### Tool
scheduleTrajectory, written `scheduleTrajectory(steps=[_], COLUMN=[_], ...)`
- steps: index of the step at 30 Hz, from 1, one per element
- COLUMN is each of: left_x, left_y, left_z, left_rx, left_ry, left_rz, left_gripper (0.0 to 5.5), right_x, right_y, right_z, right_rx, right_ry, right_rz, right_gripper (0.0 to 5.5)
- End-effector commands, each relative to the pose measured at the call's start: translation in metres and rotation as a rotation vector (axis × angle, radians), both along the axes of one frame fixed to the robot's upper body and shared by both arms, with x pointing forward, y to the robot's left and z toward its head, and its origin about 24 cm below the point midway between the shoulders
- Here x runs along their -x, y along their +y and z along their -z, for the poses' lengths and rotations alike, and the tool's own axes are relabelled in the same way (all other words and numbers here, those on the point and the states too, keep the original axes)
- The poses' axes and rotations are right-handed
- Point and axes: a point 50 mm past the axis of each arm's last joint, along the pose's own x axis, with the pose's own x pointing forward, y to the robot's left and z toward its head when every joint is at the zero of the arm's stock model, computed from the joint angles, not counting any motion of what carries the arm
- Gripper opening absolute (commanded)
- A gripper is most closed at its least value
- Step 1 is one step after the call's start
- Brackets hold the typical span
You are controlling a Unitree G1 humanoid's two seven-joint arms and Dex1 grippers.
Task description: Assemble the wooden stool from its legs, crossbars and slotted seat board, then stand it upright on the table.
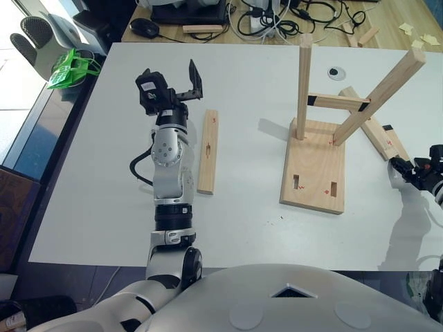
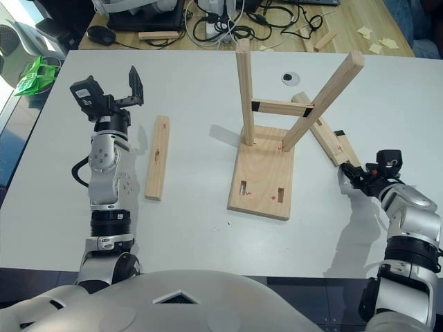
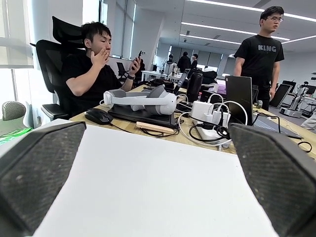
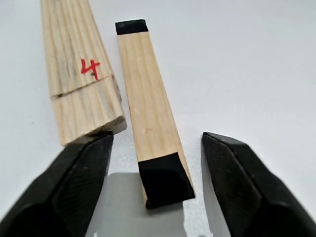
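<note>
Left gripper [image 1: 174, 88]: fingers spread wide, empty, above table [image 1: 242, 221]; loose leg [image 1: 208, 151] just to its right. Seat board [image 1: 315, 166] lies between the grippers. Right gripper [image 4: 155, 148]: small and edge-cut from the head; its wrist view shows fingers apart astride black-tipped crossbar [image 4: 148, 113], numbered leg [image 4: 81, 74] alongside

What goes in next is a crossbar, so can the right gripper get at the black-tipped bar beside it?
Probably yes: the right gripper is open with the near end of the black-tipped bar between its fingers. The numbered leg lying close alongside may crowd one finger.
</note>
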Motion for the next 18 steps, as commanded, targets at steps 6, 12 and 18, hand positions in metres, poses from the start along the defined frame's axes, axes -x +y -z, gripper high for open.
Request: scheduleTrajectory(steps=[6,12,18], left_x=[0.002,-0.001,-0.005], left_y=[0.000,-0.001,-0.002], left_z=[0.001,0.001,0.000], left_rx=[-0.025,-0.020,-0.016], left_ry=[0.020,0.017,0.012], left_rz=[0.012,0.013,0.011], left_gripper=[5.40,5.40,5.40], right_x=[0.052,0.051,0.043], right_y=[0.019,0.013,0.012], right_z=[0.049,0.054,0.052], right_rx=[-0.141,-0.095,-0.070], right_ry=[0.403,0.418,0.383], right_rz=[0.031,0.048,0.043], right_gripper=[1.90,1.33,1.32])
